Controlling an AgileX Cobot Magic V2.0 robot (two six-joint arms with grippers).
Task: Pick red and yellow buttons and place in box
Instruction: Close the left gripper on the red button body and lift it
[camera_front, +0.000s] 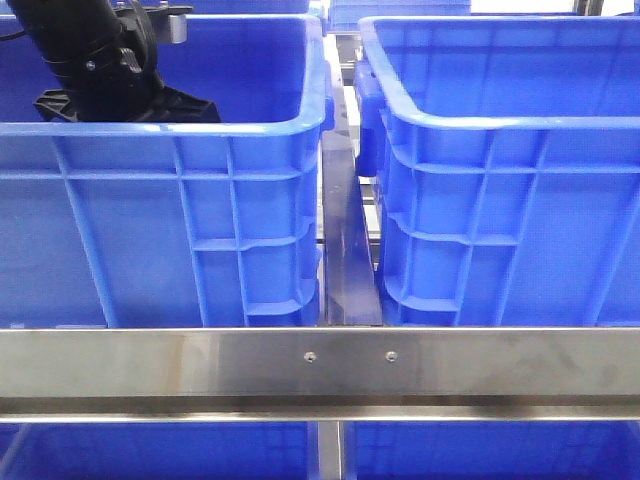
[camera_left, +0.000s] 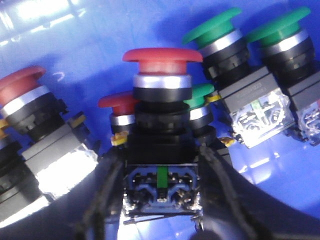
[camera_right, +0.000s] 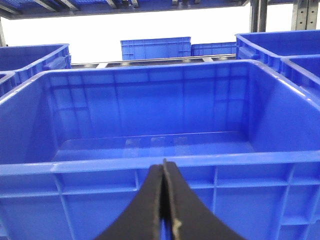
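Your left gripper (camera_left: 161, 200) is closed on the black body of a red button (camera_left: 162, 62), with one finger (camera_left: 107, 195) pressing each side of its contact block, and the mushroom cap stands upright above them. Close around it you see more buttons on the blue crate floor: a second red button (camera_left: 20, 87) to one side, a smaller red cap (camera_left: 117, 102) just behind the held one, and two green buttons (camera_left: 215, 30) lying tilted on the other side (their clear contact blocks face the camera). No yellow button can be made out here.

In the front view the left arm (camera_front: 105, 60) reaches down inside the left crate (camera_front: 160, 230).

Your right gripper (camera_right: 164, 205) holds nothing; its two fingers are pressed together. It hangs just before the near rim of the box (camera_right: 150, 165), whose inside shows only bare floor. In the front view this box (camera_front: 500, 220) stands right of the left crate, with a narrow gap between them, behind a metal rail (camera_front: 320, 360).
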